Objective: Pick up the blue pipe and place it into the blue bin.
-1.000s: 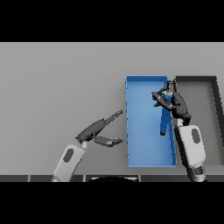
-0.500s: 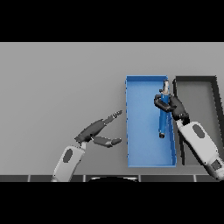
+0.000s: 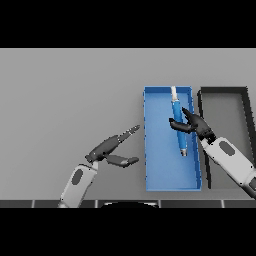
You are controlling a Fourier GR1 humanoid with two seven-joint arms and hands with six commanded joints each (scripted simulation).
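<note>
Blue pipe [image 3: 178, 125] lies inside the blue bin [image 3: 155, 170], lengthwise, its pale end [image 3: 173, 92] near the bin's far wall and its other end toward the middle of the bin floor. It sits in the bin's right half, tilted slightly off the bin's long axis.

Right hand [image 3: 196, 126] is just beside the pipe on its right, over the bin's right wall. Its fingers [image 3: 176, 124] are loosely spread and reach across the pipe's middle; one points up along the pipe. They look released rather than clasped around it, though whether a fingertip touches the pipe cannot be told. The right arm runs back toward the lower right, crossing the gap between the blue bin and a dark bin [image 3: 225, 100] that stands just beside it on the right.

Left hand [image 3: 107, 150] hovers over the grey bench [image 3: 65, 95], left of the blue bin and clear of its wall. Its fingers [image 3: 129, 132] are extended toward the bin, thumb apart below them, holding nothing.
</note>
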